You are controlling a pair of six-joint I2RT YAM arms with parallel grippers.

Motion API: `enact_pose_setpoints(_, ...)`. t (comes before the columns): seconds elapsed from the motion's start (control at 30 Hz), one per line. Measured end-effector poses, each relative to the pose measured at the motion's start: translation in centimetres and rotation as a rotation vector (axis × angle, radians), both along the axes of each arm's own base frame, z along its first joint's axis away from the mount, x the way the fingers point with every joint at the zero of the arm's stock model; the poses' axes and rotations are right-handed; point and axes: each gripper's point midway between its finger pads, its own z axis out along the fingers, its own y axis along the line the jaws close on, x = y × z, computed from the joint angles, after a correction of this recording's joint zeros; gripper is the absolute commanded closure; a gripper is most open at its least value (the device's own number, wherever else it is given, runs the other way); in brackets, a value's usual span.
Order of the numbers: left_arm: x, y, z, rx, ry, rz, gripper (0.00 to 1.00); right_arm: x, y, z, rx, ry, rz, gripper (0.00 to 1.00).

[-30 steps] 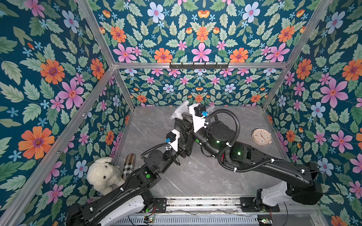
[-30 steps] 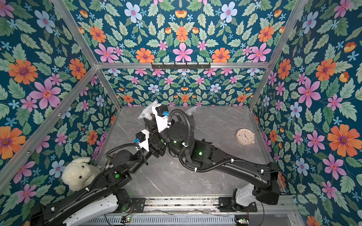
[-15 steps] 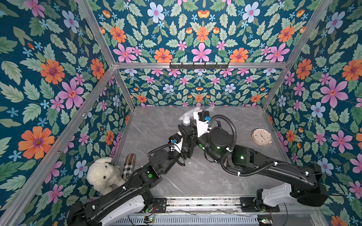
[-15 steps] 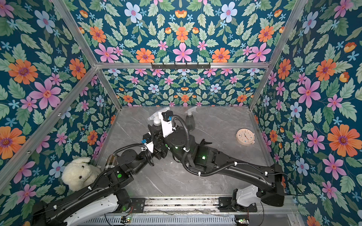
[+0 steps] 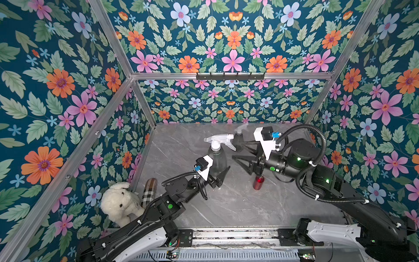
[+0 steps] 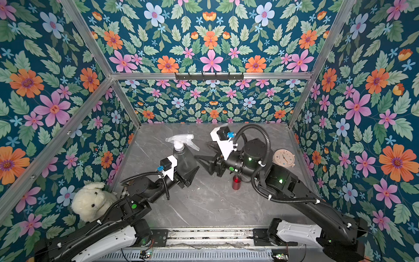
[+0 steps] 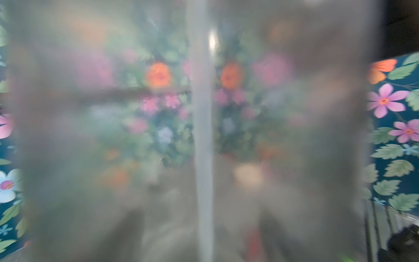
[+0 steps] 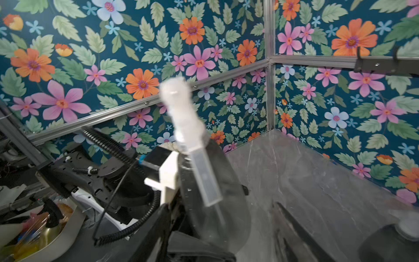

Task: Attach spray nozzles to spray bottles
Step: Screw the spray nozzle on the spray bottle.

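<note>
Both top views: left hand (image 5: 218, 169) clenched on upright grey bottle (image 5: 217, 158), mid-bench (image 5: 226, 211), white nozzle (image 5: 218, 139) on its neck. Right hand (image 5: 240, 150) spread, empty, just beside. Red bottle (image 5: 258, 182) stands near. Left wrist: grey bottle (image 7: 113, 136) fills frame, blurred. Right wrist: white nozzle (image 8: 181, 118) and grey bottle (image 8: 215, 192) close ahead.

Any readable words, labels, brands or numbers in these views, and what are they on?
No text can be read.
Clock: dial marks too small to read.
Grey spray bottle: no label visible.
Red bottle: no label visible.
</note>
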Motion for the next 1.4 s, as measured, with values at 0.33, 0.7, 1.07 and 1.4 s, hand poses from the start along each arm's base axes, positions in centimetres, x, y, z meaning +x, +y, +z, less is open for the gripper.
enact_pose_setpoints(0.33,-1.1,-0.7,-0.4,0.018,0.005,-0.078,1.00,1.9,1.5,1.7,0.000,-0.010,0.033,0.32)
enact_pose_setpoints(0.7,-1.4,-0.7,-0.2,0.013,-0.002,-0.088,1.00,0.0,-2.3,3.3,-0.002,-0.116,-0.035,0.34)
enact_pose_setpoints(1.07,-2.6,-1.8,-0.6,0.038,-0.002,-0.181,1.00,3.3,0.7,2.9,-0.134,-0.128,-0.045,0.34)
enact_pose_setpoints(1.4,-1.4,-1.8,-1.1,0.056,0.021,-0.128,1.00,-3.0,3.4,1.5,-0.149,-0.132,0.177,0.30)
